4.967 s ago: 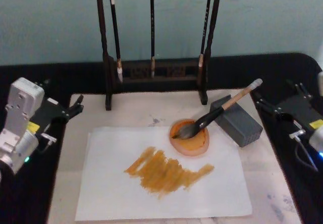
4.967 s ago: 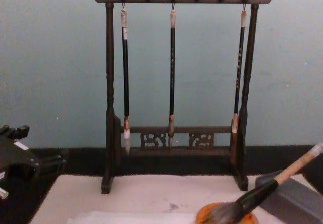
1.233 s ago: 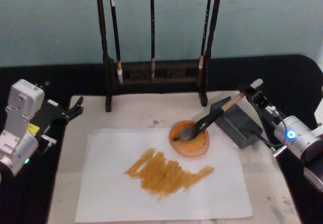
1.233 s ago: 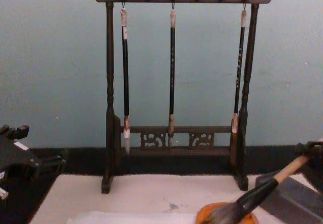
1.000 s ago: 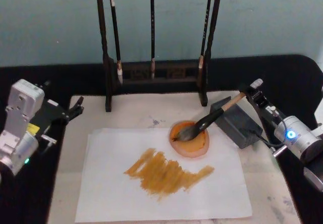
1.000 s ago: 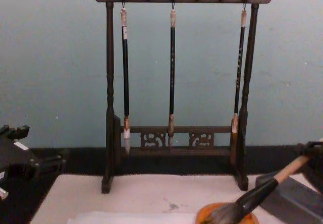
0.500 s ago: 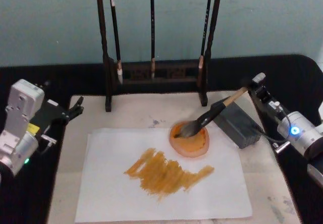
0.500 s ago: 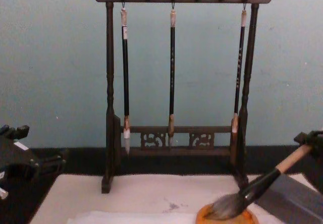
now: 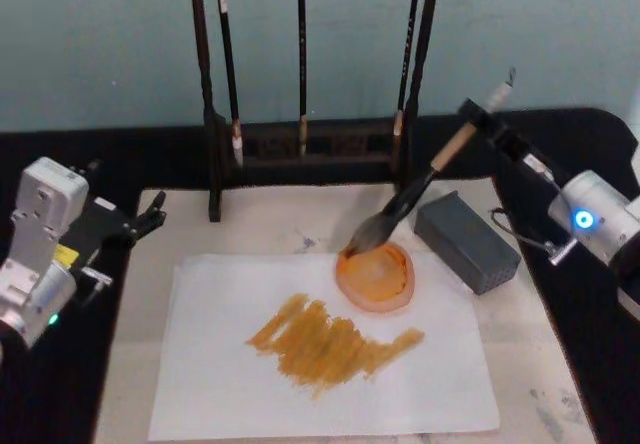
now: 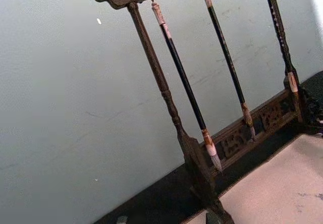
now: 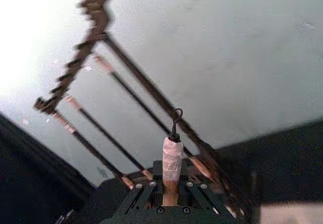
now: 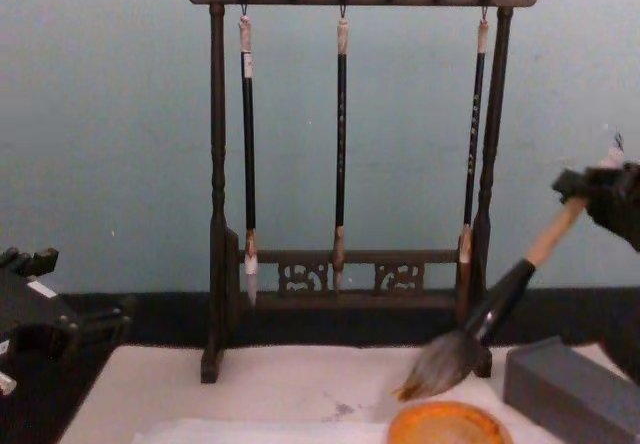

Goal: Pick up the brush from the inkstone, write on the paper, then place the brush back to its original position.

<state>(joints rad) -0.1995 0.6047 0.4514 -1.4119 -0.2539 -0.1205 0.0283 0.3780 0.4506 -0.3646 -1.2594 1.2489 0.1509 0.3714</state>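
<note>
My right gripper [image 9: 484, 120] is shut on the upper part of the brush's tan handle [image 9: 452, 149] and holds the brush tilted in the air. Its bushy bristles [image 9: 367, 236] hang just above the far rim of the round orange inkstone [image 9: 376, 275]. From the chest, the brush [image 12: 503, 304] slants down from the right gripper [image 12: 596, 197] towards the inkstone [image 12: 445, 425]. The taped handle end [image 11: 172, 158] sticks up between the fingers in the right wrist view. The white paper [image 9: 230, 384] carries orange-brown strokes [image 9: 330, 342]. My left gripper [image 9: 148, 214] sits parked at the table's left edge.
A grey block [image 9: 467, 241] lies right of the inkstone. Behind them stands a dark wooden rack [image 9: 300, 149] with three thin black brushes hanging from it, also seen from the chest [image 12: 340, 164] and left wrist [image 10: 197, 108]. Black table surface borders the mat.
The right gripper has risen with the brush. The handle left the grey block, the brush tilts more steeply, and the bristles lifted out of the inkstone. The left arm stayed still.
</note>
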